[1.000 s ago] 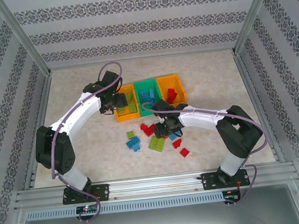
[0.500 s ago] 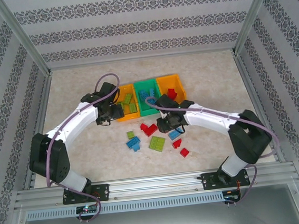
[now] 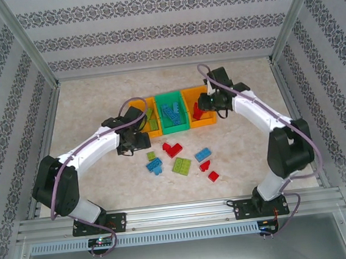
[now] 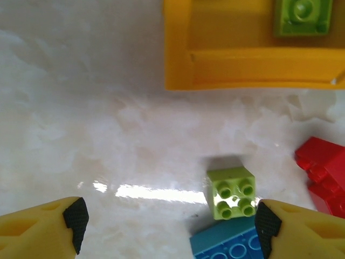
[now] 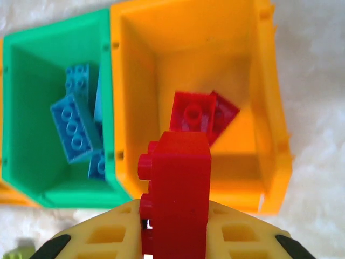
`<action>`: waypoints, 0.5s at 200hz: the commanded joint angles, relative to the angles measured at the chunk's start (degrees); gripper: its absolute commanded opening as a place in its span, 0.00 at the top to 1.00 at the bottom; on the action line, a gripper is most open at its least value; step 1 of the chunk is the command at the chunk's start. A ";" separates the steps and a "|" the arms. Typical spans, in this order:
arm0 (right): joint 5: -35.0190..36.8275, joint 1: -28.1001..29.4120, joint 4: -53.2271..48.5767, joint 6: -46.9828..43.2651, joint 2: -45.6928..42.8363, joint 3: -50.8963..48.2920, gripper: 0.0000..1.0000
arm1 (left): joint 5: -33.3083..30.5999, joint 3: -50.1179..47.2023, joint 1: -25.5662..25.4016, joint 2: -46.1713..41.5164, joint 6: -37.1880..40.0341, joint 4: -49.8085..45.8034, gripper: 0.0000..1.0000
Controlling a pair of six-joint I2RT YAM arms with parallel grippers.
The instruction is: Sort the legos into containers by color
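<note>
My right gripper (image 5: 175, 237) is shut on a red lego (image 5: 180, 189) and hangs above the right orange container (image 5: 272, 135), where another red brick (image 5: 202, 116) lies. In the top view that right gripper (image 3: 200, 107) is over the same bin (image 3: 212, 121). The green container (image 5: 56, 197) holds blue bricks (image 5: 75, 127). My left gripper (image 4: 171, 224) is open just above the table, near the left orange container (image 4: 248, 70). A light green 2x2 brick (image 4: 232, 192) lies beside its right fingertip (image 4: 268, 226). A blue brick (image 4: 229, 245) lies just below that.
Loose legos lie on the table in front of the bins: a red L-piece (image 3: 173, 148), a blue brick (image 3: 154, 165), a green plate (image 3: 181, 165), another blue brick (image 3: 202, 155) and two red ones (image 3: 213, 176). A green brick (image 4: 302, 16) sits in the left orange bin.
My right gripper shut on a red brick among the loose pieces and carried it up over the right orange bin. My left gripper left the left orange bin and came down toward the loose bricks.
</note>
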 commanded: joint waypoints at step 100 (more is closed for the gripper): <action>-11.86 -4.06 -3.06 2.25 20.92 20.96 0.57 | 0.20 -0.85 -5.94 5.81 -4.40 0.90 0.14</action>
